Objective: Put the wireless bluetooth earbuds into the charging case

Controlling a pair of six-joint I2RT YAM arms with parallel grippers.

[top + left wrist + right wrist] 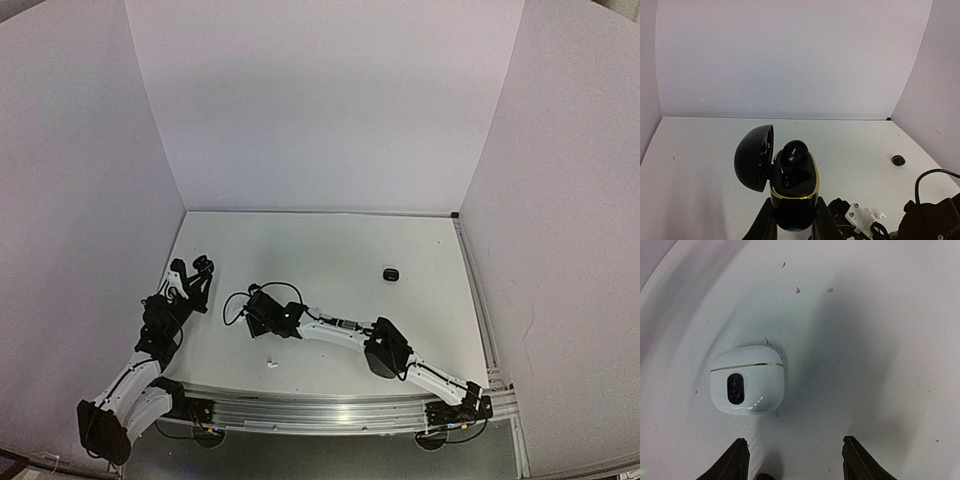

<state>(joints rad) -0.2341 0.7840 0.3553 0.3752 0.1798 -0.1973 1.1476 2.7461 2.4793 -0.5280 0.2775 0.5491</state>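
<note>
My left hand (794, 222) is pinching a glossy black charging case with a gold rim (795, 192) by its lower body, one finger (766, 224) on each side. The case is upright and its domed black lid (754, 157) is swung open to the left. A rounded glossy black earbud (794, 152) sits in the open top of the case and pokes up above the gold rim. I can't tell if it is fully seated. In the top view this hand is at the left side of the white desk (330, 240), near the left wall.

My right hand (796, 460) is spread wide and aimed down at the desk, with nothing between its fingers (737, 460). Just ahead of the fingertips lies a white rounded pebble-shaped case (747, 380). It is closed, with a thin gold seam across it and a dark oval window on the side facing the camera. The hand and the white case are apart, not touching. In the top view the right arm stretches leftward across the desk, so the right hand is left of centre, near the left hand but apart from it.

A small black item (391, 274) lies alone on the desk right of centre, well apart from both hands. It is too small for me to tell bud from case. A tiny white bit (270, 362) lies near the front edge, beside the right arm. I can't identify it.
</note>
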